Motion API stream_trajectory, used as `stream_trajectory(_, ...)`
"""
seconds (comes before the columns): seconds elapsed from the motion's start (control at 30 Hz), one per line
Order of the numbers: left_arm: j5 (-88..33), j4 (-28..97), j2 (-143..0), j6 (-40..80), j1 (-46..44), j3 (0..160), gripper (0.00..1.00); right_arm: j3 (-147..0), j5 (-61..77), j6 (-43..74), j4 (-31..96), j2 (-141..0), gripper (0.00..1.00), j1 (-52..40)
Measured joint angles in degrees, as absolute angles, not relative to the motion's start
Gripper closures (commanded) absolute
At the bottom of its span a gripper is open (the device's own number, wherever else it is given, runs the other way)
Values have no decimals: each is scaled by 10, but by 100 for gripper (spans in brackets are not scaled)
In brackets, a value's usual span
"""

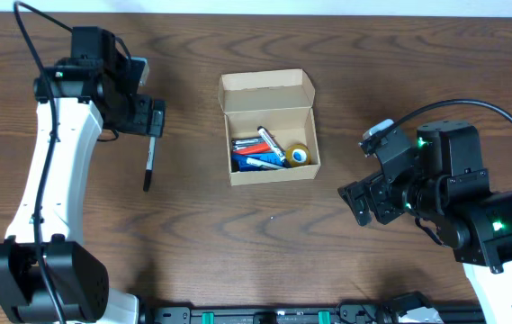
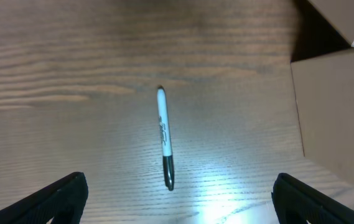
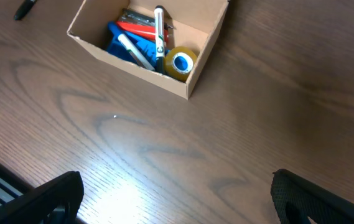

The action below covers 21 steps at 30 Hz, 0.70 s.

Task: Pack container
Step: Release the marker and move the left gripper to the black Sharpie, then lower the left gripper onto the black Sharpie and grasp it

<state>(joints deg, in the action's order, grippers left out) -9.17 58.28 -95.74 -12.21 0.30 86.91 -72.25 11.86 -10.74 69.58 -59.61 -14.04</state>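
Observation:
The container [image 1: 270, 93], a tan cardboard box with its flap lid open, stands mid-table; it also shows in the right wrist view [image 3: 196, 70] and at the right edge of the left wrist view [image 2: 329, 112]. It holds several markers [image 1: 257, 149] and a yellow tape roll [image 1: 299, 154]. A black-capped marker [image 1: 150, 164] lies on the table left of the box, and shows in the left wrist view [image 2: 163, 135]. My left gripper [image 2: 177, 202] is open and empty, above that marker's upper end. My right gripper [image 3: 177, 199] is open and empty, over bare table right of the box.
The dark wooden table [image 1: 264, 234] spreads round the box. The arm bases stand at the front left and front right corners. A black rail runs along the front edge.

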Motion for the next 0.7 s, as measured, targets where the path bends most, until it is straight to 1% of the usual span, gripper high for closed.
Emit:
stream_trajectory(0.33,-101,475,-963,-107,3,737,5,-722,119,-107,696,-596,1,-140)
stream_trajectory(0.7,-77,374,-963,-73,3,658,3,-722,119,-108,696,-596,1,-140)
